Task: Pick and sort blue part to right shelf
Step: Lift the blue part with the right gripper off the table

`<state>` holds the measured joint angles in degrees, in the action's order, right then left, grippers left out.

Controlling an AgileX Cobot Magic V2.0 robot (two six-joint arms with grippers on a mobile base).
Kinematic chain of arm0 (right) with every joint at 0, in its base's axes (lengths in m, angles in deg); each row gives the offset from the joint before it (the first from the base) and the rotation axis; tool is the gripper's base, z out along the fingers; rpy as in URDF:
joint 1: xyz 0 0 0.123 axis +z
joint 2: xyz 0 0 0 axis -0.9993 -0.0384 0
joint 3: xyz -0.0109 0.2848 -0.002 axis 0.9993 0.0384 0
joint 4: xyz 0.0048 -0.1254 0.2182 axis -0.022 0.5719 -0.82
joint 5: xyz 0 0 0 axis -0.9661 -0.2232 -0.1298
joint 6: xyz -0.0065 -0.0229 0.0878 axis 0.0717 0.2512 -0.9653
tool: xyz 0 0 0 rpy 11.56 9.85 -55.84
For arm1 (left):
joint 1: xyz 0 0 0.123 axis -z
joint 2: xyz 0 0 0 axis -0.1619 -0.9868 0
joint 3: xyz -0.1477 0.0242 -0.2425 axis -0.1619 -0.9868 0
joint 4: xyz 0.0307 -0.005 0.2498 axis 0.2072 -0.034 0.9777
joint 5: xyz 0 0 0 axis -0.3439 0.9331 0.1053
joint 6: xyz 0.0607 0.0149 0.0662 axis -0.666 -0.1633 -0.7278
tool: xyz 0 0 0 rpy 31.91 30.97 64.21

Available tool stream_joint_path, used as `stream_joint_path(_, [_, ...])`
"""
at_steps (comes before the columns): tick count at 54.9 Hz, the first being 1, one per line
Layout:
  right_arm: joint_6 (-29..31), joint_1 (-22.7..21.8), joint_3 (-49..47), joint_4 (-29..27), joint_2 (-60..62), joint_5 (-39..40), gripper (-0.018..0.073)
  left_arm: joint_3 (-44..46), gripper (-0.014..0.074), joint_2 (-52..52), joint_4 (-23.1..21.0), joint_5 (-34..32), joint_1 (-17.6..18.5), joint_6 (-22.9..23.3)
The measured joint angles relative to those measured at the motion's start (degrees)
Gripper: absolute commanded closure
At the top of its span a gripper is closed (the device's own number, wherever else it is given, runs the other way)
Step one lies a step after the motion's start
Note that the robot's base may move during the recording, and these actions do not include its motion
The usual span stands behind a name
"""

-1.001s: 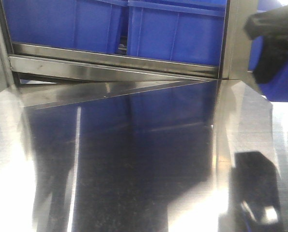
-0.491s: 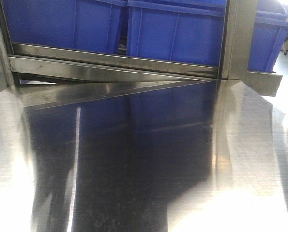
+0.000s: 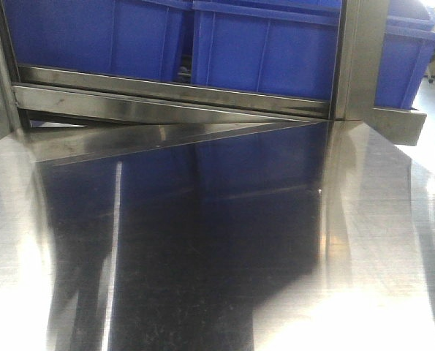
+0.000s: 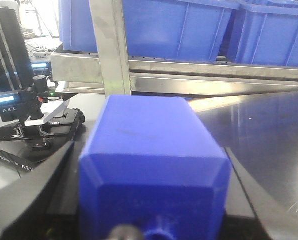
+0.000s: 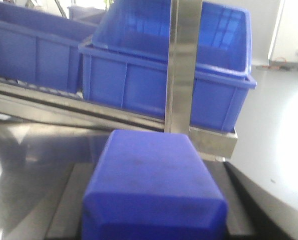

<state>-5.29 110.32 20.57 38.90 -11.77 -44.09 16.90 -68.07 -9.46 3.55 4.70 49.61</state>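
A blue part (image 4: 149, 125), a blocky box with bevelled edges, fills the left wrist view, and my left gripper (image 4: 154, 150) is shut on it with dark fingers (image 4: 63, 195) along its sides. My right gripper (image 5: 154, 170) is likewise shut on a second blue part (image 5: 151, 200). The right shelf (image 3: 166, 91) stands just beyond, with a brushed-steel front rail and big blue crates (image 3: 268, 51). From the right wrist, an open blue crate (image 5: 138, 85) sits behind a steel post (image 5: 181, 65). Neither gripper shows in the front view.
A shiny steel table top (image 3: 202, 256) runs up to the rack's rail. An upright steel post (image 3: 360, 58) splits the rack bays. Black ARX equipment (image 4: 13, 100) stands off the table's left side. Pale floor (image 5: 284, 130) lies to the right of the rack.
Two seconds ago a dark arm showed at the front view's upper right, with its shadow on the table. Both have left that view since; the rack and crates stay put.
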Motion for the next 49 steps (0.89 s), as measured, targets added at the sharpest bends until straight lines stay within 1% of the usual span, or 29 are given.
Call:
stream_joint_path(5, [0.00,0.00,0.00,0.19,0.18,2.25,0.0354,0.00,0.0317,0.00,0.00,0.00,0.00,0.00])
stream_joint_path(18, [0.00,0.00,0.00,0.53,0.18,11.36,0.0354,0.00,0.0317,0.00,0.00,0.00,0.00,0.00])
stream_joint_path(49, [0.02,0.00,0.08,0.79,0.18,11.19,0.0354,0.00,0.0317,0.00,0.00,0.00,0.00,0.00])
